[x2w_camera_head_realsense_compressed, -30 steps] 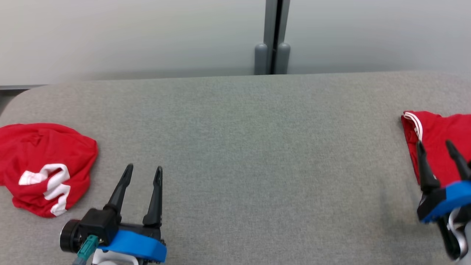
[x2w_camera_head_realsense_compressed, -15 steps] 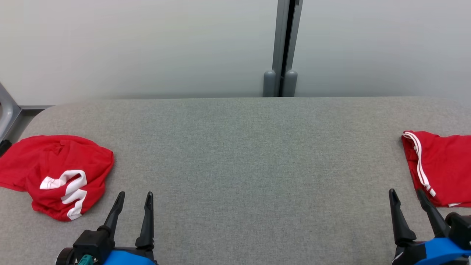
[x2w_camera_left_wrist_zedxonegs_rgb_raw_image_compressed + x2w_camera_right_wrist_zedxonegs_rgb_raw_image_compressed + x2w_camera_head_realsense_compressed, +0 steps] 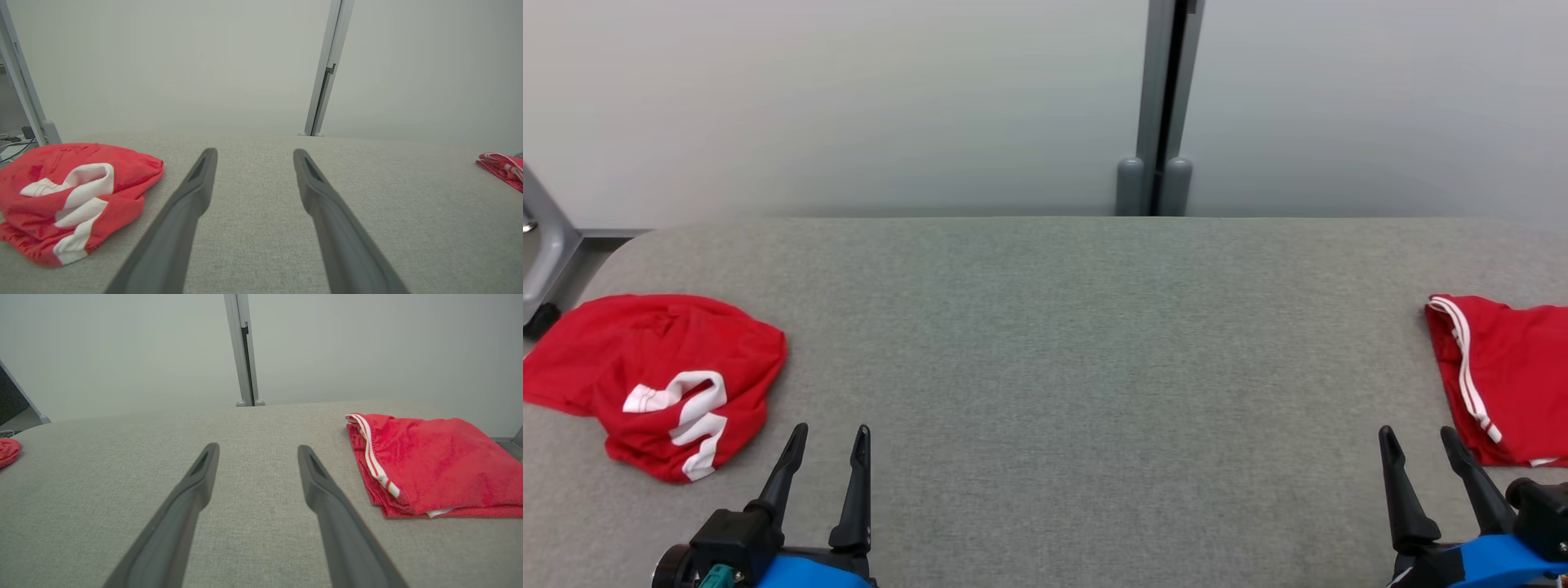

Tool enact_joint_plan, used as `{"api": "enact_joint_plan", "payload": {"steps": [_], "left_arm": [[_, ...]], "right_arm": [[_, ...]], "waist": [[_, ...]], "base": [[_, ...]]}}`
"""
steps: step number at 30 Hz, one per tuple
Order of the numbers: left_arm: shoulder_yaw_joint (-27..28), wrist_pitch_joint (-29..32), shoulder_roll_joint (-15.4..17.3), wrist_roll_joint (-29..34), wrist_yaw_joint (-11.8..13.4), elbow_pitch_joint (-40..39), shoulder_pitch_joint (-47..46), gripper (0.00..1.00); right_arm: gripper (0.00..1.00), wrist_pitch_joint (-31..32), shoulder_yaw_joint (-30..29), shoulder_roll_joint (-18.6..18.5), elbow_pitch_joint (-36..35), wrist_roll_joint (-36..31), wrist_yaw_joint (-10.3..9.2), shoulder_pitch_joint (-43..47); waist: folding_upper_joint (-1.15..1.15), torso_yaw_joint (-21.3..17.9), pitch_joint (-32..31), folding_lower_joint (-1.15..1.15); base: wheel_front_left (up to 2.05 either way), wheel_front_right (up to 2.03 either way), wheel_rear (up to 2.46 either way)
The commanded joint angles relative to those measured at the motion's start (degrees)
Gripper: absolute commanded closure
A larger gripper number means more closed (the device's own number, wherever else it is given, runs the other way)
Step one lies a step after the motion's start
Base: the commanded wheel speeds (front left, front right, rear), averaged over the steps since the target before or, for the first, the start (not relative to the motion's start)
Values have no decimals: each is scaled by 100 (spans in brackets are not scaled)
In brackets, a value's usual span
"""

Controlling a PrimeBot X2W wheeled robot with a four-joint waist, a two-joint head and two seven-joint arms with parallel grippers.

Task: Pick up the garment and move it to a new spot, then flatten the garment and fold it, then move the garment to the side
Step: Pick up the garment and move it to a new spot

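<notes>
Both arms low at the near edge of the grey surface, fingers pointing away from me.

Left gripper: fingers apart, nothing between them, hovering over bare cloth. Right gripper: fingers apart as well, nothing held.

Crumpled garment: red, lying in a loose heap at the far left end of the surface, just to the left of the left gripper and not touching it. A white band curls across its front. In the left wrist view this band looks like plain trim folded over on itself. I cannot make out any lettering or label on it, and the folds may be hiding some.

Folded garment: red, lying flat in a neat stack at the far right end, partly cut off by the frame edge in the head view. Two thin white stripes run along its left edge. In the right wrist view it sits just right of the right gripper's fingers, apart from them, with a sliver of white showing at its near corner.

The two garments lie well apart. Behind the surface is a pale wall with a grey post.
</notes>
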Motion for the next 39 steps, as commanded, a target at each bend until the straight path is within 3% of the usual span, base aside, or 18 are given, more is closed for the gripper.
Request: {"api": "enact_joint_plan", "payload": {"steps": [1,7,19,25,29,39], "left_arm": [[12,-27,8,33,-17,-28,-102,0],[48,-26,-27,57,-12,-10,-148,0],[166,-26,-28,68,-1,11,-61,0],[187,-26,-54,83,-8,-5,-15,0],[229,-26,-58,82,-19,-8,-6,0],[389,-27,-135,104,5,-156,117,0]], "right_arm": [[0,15,13,15,-42,15,1,48],[0,1,62,-28,-7,25,1,-24],[0,-71,152,-71,91,71,2,-122],[0,-59,215,-71,113,74,2,-159],[0,-42,290,-47,126,86,2,-175],[0,-66,528,-116,258,140,2,-346]], "waist": [[0,109,53,0],[0,638,128,0],[0,2074,168,0],[0,2524,151,0],[0,2762,146,0],[0,2810,265,0]], "base": [[0,0,0],[0,0,0],[0,0,0],[0,0,0],[0,0,0],[0,0,0]]}}
